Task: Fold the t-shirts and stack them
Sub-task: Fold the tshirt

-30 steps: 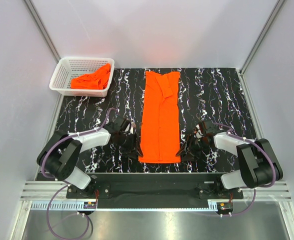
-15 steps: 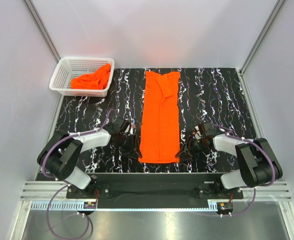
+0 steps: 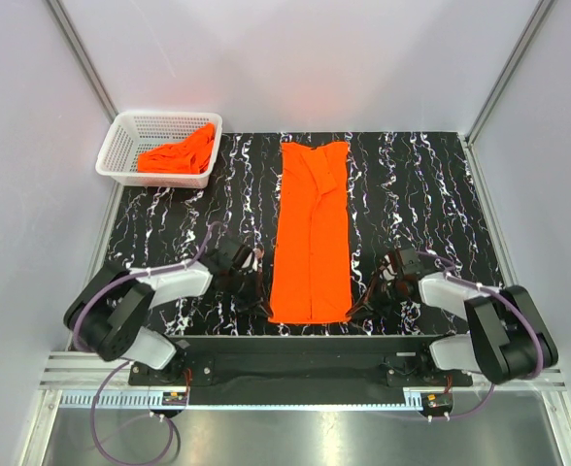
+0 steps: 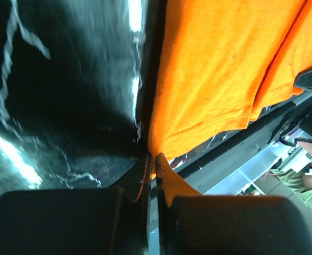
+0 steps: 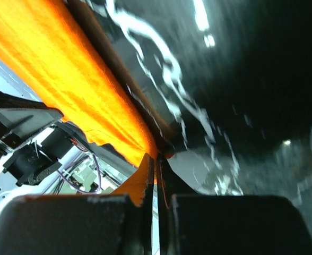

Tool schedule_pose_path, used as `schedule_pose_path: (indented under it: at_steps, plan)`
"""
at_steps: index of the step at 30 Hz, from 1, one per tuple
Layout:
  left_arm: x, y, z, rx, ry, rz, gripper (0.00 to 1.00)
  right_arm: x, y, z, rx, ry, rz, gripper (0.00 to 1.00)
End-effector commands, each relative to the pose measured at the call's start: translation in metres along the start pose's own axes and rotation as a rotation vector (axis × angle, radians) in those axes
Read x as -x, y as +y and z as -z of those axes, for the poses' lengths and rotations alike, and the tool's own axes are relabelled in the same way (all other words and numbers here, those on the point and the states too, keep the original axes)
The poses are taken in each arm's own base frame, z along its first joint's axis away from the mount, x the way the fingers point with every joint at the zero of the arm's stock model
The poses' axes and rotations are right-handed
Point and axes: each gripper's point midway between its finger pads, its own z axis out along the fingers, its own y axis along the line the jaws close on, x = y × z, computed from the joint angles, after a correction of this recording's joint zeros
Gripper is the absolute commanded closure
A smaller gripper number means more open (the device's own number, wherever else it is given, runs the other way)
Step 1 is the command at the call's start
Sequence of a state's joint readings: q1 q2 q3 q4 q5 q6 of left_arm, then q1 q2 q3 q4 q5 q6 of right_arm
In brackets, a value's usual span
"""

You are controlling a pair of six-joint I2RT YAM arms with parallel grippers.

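Left gripper (image 4: 152,158) and right gripper (image 5: 156,158) each pinch a near-edge hem corner of the t-shirt (image 3: 310,233). Thin, limp cloth; will likely sag between the holds.

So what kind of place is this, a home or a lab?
Likely a robot test cell: plain white walls in aluminium framing, left arm and right arm bolted to a rail, flanking an orange t-shirt.

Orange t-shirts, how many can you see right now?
2 visible: a folded t-shirt lying as a long strip on the table, and a bunched t-shirt in the white basket, far left. The bunch may hide more.
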State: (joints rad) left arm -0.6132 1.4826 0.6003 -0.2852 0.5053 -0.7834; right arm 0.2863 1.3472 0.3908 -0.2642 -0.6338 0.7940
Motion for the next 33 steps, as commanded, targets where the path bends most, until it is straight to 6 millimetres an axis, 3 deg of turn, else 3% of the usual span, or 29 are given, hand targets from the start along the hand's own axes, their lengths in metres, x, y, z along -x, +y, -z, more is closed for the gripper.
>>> schedule_pose_path:
  at_steps: [1,6,10,14,18,20,21,23,24,26,27,29,30,31,33]
  plan:
    - [-0.007,-0.01,0.006,-0.042,-0.04,0.024,0.96,-0.008,-0.004,0.007,-0.027,-0.02,-0.031,1.0]
    - [-0.02,-0.016,0.012,-0.082,-0.067,0.053,0.98,-0.022,0.007,0.024,0.022,-0.036,-0.025,1.0]
    - [-0.023,-0.033,0.021,-0.13,-0.094,0.058,0.99,-0.029,0.011,0.033,0.061,-0.054,-0.024,1.0]
    - [-0.007,-0.059,0.036,-0.175,-0.148,0.059,1.0,-0.023,0.024,0.041,0.066,-0.074,0.012,1.0]
    - [0.032,-0.08,0.054,-0.137,-0.23,0.004,1.0,0.008,0.057,0.055,0.039,-0.124,0.131,1.0]
    - [0.057,-0.093,0.062,-0.131,-0.255,0.001,1.0,0.026,0.057,0.052,-0.008,-0.112,0.132,1.0]
    - [0.073,-0.092,0.069,-0.13,-0.285,0.017,1.0,0.04,0.072,0.058,0.009,-0.132,0.151,1.0]
    - [0.1,-0.105,0.083,-0.143,-0.329,-0.016,1.0,0.063,0.074,0.055,-0.01,-0.124,0.118,1.0]
    - [0.115,-0.099,0.081,-0.124,-0.332,0.007,1.0,0.078,0.09,0.061,0.012,-0.142,0.145,1.0]
    - [0.139,-0.113,0.09,-0.147,-0.346,-0.016,1.0,0.099,0.092,0.059,-0.004,-0.127,0.126,1.0]
    - [0.154,-0.104,0.081,-0.121,-0.336,-0.002,1.0,0.116,0.109,0.066,0.017,-0.158,0.153,1.0]
    - [0.175,-0.113,0.088,-0.134,-0.35,-0.008,1.0,0.136,0.111,0.06,0.011,-0.134,0.13,1.0]
    - [0.186,-0.108,0.088,-0.129,-0.352,0.009,1.0,0.152,0.127,0.066,0.035,-0.155,0.147,1.0]
    - [0.197,-0.111,0.085,-0.14,-0.344,0.016,1.0,0.161,0.123,0.056,0.022,-0.128,0.123,1.0]
    - [0.213,-0.109,0.084,-0.146,-0.345,0.03,1.0,0.182,0.138,0.062,0.038,-0.148,0.136,1.0]
